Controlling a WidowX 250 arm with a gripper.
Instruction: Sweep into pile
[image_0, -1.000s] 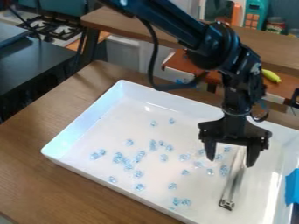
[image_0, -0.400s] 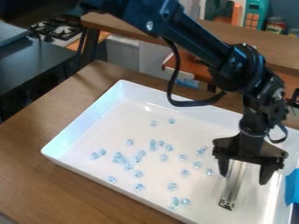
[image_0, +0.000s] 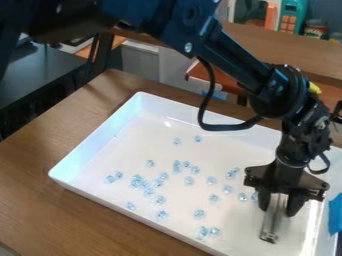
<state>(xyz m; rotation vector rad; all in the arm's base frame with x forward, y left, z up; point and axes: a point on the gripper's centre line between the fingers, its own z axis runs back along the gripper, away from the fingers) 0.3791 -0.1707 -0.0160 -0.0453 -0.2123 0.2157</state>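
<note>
black gripper (image_0: 279, 210): hanging over the right-hand part of the view, inside the tray outline; drawn together and clamped on the metal bar.
metal bar (image_0: 274, 222): held lengthwise between the fingers, sloping down toward the near wall; cannot tell whether touching the tray floor.
blue beads (image_0: 137, 181): scattered loose over the tray floor, densest left of centre; also a pair near the front wall and a few just left of the gripper; not yet piled.
white tray (image_0: 99, 141): resting on the wooden table (image_0: 40, 205); near blue tape (image_0: 335, 215) at the right edge of the view.
step in hand: judged to be securing the bar, ahead of a sweeping stroke.
slip risk: could twist or slide out of the grip, if pinched loosely or off-centre, on meeting beads or floor.
height risk: could ride over beads if carried too high; could scrape, jam or shift the tray if pressed too low.
scatter risk: could flick light beads away with a fast stroke, or miss outliers with so narrow an edge.
wall risk: could knock the near wall by swinging the low end too wide.
</note>
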